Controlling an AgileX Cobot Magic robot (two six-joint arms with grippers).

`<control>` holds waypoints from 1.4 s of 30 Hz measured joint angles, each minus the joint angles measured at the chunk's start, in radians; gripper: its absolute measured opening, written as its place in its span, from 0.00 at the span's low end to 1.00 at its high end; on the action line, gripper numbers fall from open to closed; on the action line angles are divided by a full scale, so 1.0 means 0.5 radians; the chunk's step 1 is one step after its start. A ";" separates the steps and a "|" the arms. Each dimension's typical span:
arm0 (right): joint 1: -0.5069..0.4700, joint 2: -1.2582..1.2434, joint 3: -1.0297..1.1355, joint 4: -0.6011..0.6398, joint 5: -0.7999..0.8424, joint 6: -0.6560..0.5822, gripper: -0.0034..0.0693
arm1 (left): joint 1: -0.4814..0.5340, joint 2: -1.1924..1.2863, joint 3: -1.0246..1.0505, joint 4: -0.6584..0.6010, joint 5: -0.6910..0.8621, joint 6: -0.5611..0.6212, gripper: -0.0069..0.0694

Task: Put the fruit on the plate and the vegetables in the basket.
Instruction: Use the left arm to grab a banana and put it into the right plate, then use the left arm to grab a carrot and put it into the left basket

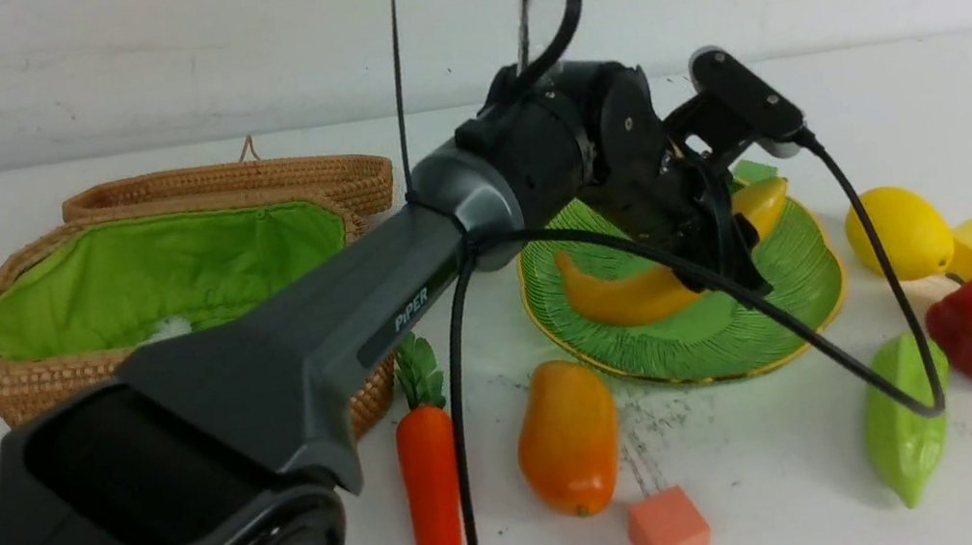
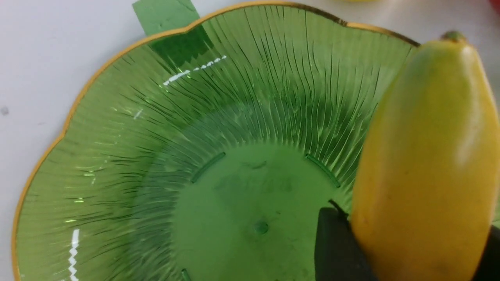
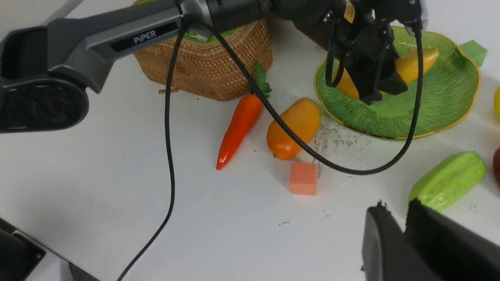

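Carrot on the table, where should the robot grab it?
Grab the carrot around its thick orange part just below the green leaves, coming straight down from above with the jaws across it. It lies flat and narrows to a point, so the wide end probably holds best.

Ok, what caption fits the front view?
The left gripper grips the long yellow plastic banana on the ribbed green glass plate.

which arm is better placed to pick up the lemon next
Right, probably. The lemon lies right of the plate, on the robot's right side, and the right gripper holds nothing. The left gripper is closed around the banana on the plate.
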 joint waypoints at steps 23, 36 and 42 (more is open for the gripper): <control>0.000 0.000 0.000 0.027 0.091 -0.006 0.20 | 0.000 -0.716 -0.011 0.071 0.908 -0.923 0.08; 0.000 0.000 0.000 0.090 0.091 -0.028 0.21 | 0.000 -1.782 1.194 0.407 0.939 -1.578 0.07; 0.000 0.000 0.000 0.090 0.091 -0.054 0.22 | 0.000 -1.890 1.976 0.396 0.846 -1.835 0.07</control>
